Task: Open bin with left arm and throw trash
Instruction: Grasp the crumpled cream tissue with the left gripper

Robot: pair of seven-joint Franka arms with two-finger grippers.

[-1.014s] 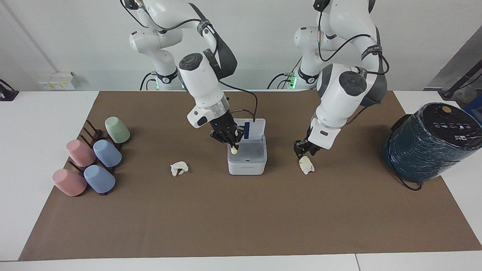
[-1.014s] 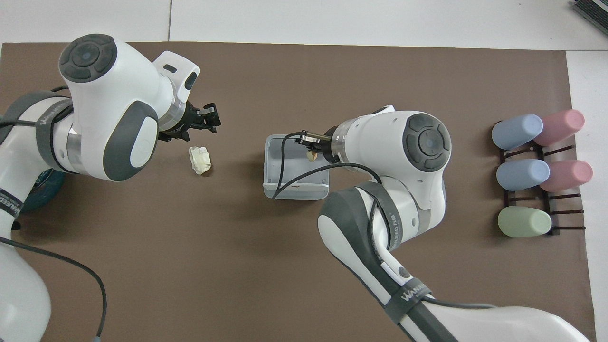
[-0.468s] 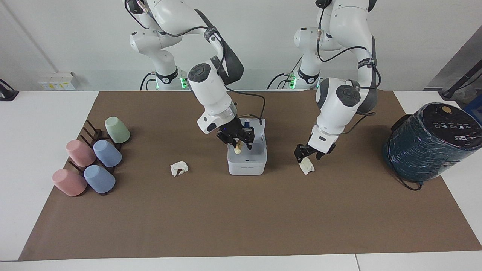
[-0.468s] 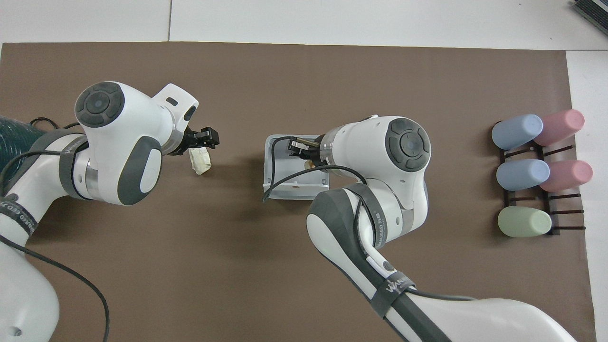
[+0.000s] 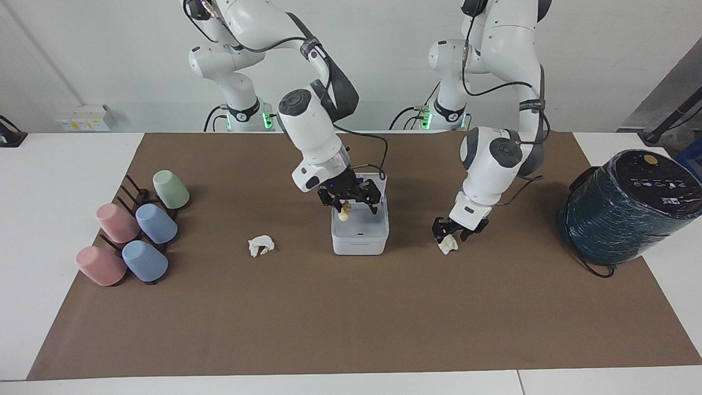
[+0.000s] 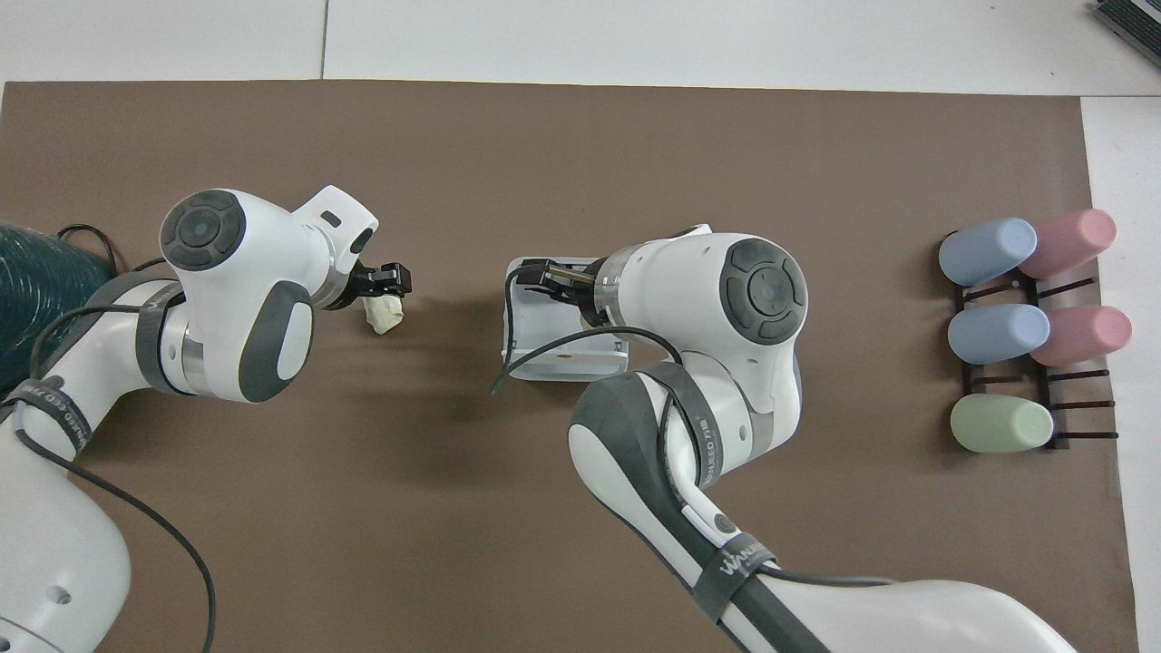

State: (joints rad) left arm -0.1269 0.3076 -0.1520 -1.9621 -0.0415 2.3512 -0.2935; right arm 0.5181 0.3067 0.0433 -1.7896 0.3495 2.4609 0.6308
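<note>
White bin (image 5: 360, 230) mid-counter, lid up. Right tool (image 5: 349, 201) over it, spread, yellow wad (image 5: 344, 214) dropping in. Left tool (image 5: 451, 232) closing on cream wad (image 5: 448, 245). Third wad (image 5: 260, 245) untouched, toward cups (image 5: 137, 230).

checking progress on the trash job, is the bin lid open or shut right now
Open. In the facing view the bin shows its hollow inside, its lid raised at the edge nearer the robots. The right gripper hangs over it with a yellowish wad.

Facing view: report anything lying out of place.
Two tissue wads lie on the mat outside the open bin: one toward the cups, one under the left pincer. Nothing looks spilled or damaged.
</note>
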